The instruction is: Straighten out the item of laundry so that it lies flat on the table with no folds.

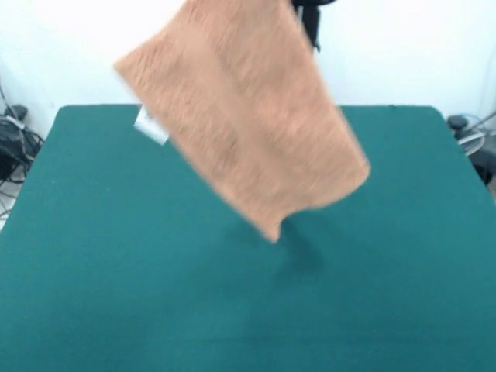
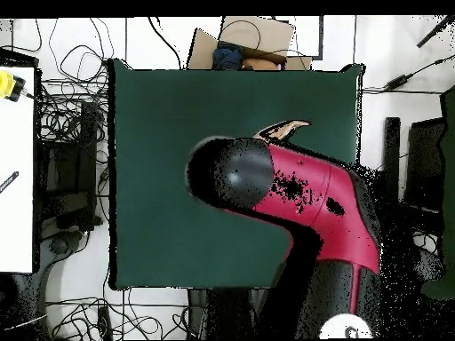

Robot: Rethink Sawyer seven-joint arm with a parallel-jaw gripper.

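A: Nearest the front camera, the table is bare green felt. What hangs over it?

B: The towel, lifted clear of the felt and blurred, with its lowest corner hanging above mid-table and a white tag at its left edge.

A: And farther back?

B: The gripper is out of view above the front picture; it seems clamped on the cloth. From overhead the arm hides most of the towel.

A: So which step is this?

B: Likely the lift. Next comes lowering and dragging it so it spreads flat.
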